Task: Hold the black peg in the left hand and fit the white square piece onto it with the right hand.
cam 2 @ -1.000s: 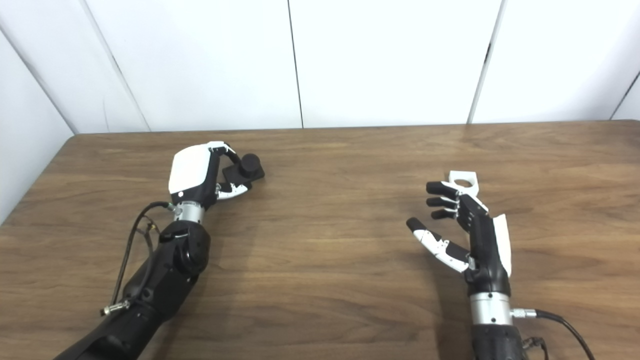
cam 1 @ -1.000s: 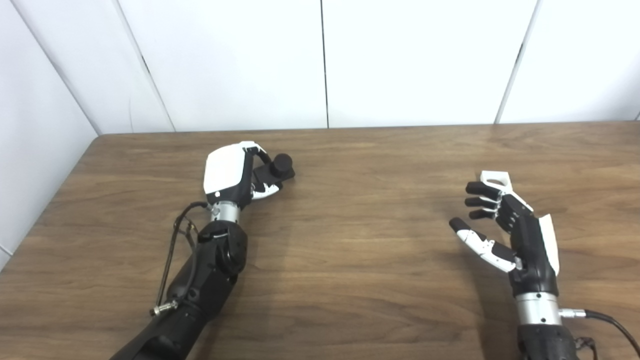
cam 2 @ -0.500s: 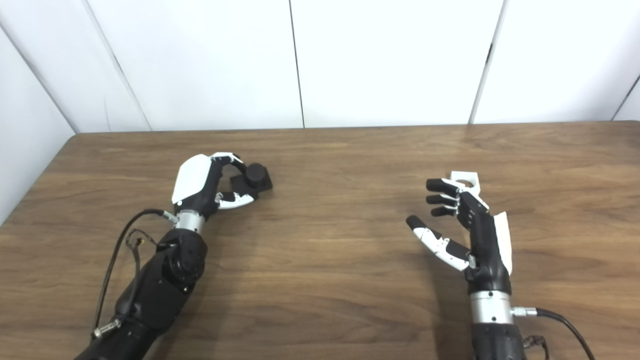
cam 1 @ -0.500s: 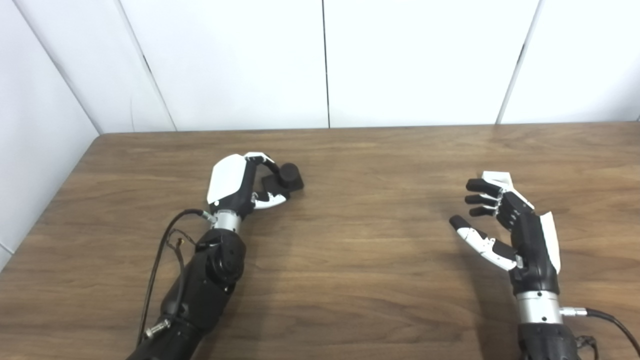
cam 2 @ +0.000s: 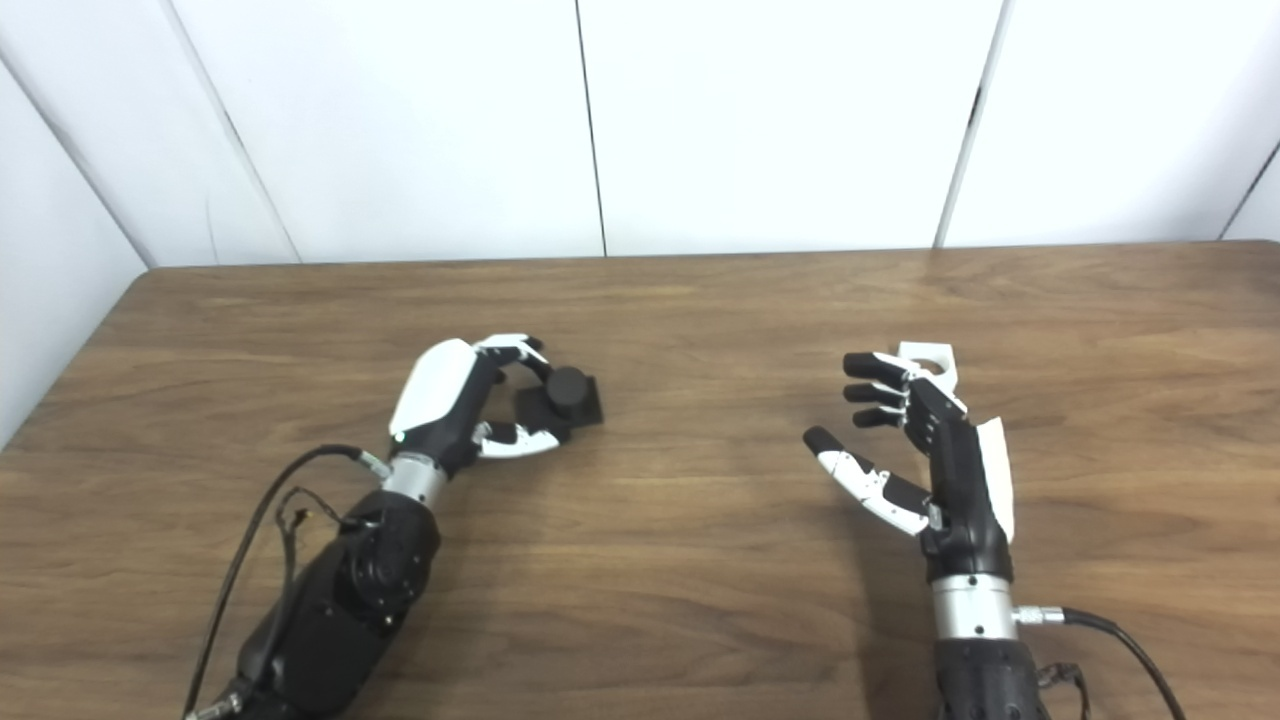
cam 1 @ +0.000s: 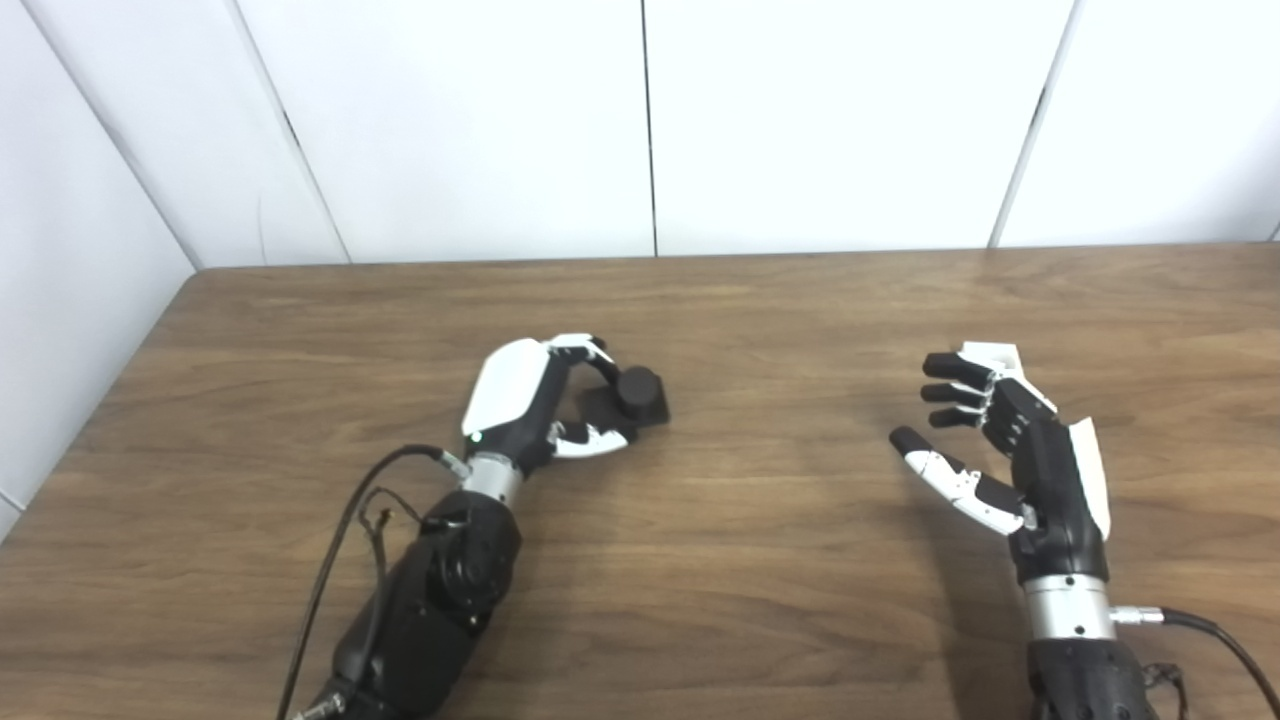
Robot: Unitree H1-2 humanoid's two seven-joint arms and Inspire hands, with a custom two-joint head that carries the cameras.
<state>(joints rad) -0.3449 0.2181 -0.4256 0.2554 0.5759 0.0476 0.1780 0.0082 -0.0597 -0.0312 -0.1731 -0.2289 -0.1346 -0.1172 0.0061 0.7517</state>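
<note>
- The fingers (cam 1: 592,349) of the left hand (cam 1: 520,400) curl over the far side of the black peg (cam 1: 632,392), and the thumb reaches in along its near side, so the hand is closed on it.
- The black peg is a short round stud standing upright on a dark square base; whether the base rests on the table or is lifted just off it cannot be told.
- The left hand shows its white back to the cameras, with the wrist and dark forearm running down to the bottom edge and a black cable (cam 1: 330,560) looping beside the forearm.
- The fingers (cam 2: 872,390) of the right hand (cam 2: 940,460) are spread and only lightly bent, the thumb held well apart below them; the palm faces left and nothing is between them.
- The white square piece (cam 2: 928,358) lies flat on the table just behind the right hand's fingers, partly hidden by them; its round hole shows in the right eye view. Whether the fingers touch it cannot be told.
- The peg and the white piece are well apart, with bare wood between the two hands.
- The wooden table (cam 1: 780,560) runs back to a white panelled wall (cam 1: 830,120).
</note>
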